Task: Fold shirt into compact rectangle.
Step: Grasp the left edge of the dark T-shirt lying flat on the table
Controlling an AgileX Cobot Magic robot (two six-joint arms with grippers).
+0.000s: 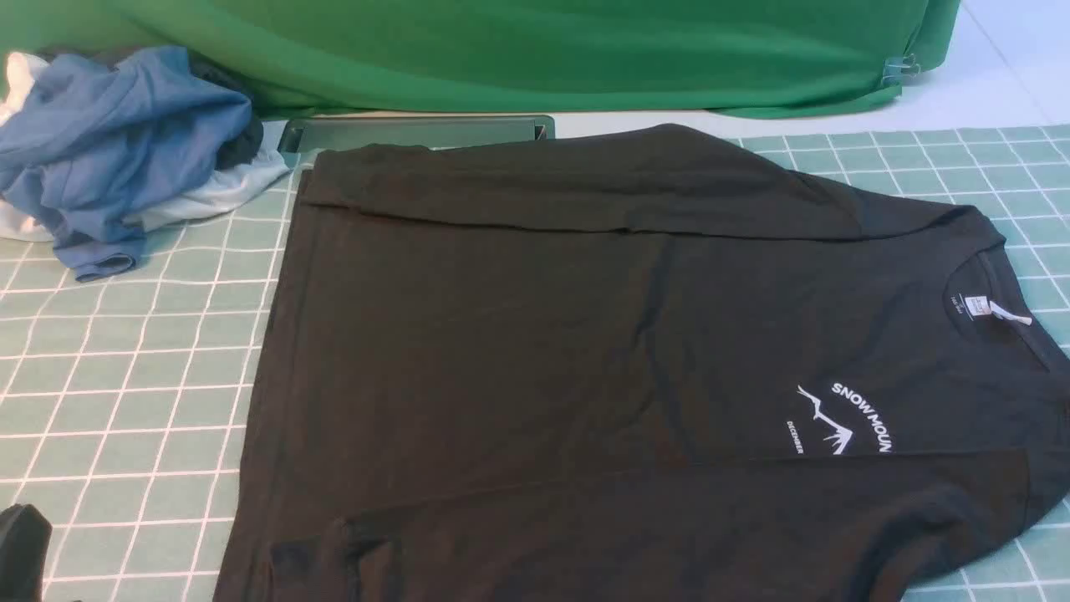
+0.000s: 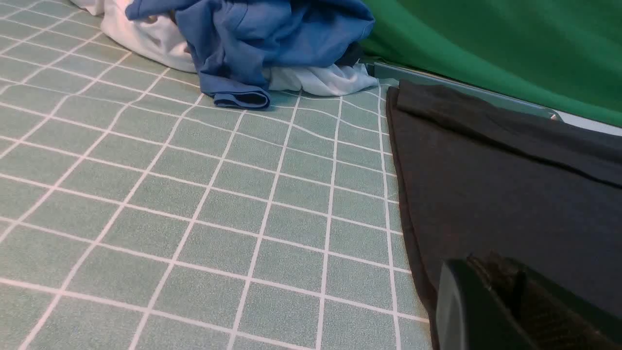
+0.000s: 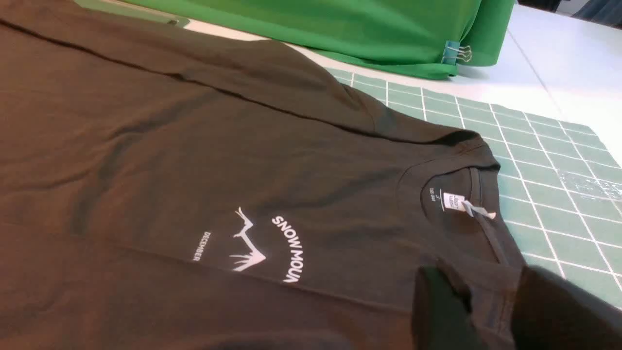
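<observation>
The black shirt (image 1: 535, 334) lies flat on the checked mat, collar to the right, with its far and near sides folded in. Its white mountain print (image 1: 836, 418) and neck label (image 1: 986, 308) face up. My left gripper (image 2: 469, 267) is shut in the air, left of the shirt's hem edge, and I see no cloth pinched in it. Only a dark piece of it shows in the front view, at the lower left corner. My right gripper (image 3: 481, 289) is held well above the table, its fingers (image 3: 437, 311) apart with shirt fabric showing between them. It is outside the front view.
A heap of blue and white garments (image 1: 117, 150) sits at the back left of the mat (image 1: 125, 376). A green cloth (image 1: 518, 50) drapes along the back, held by a clip (image 1: 899, 67). A flat grey-green board (image 1: 418, 132) lies behind the shirt.
</observation>
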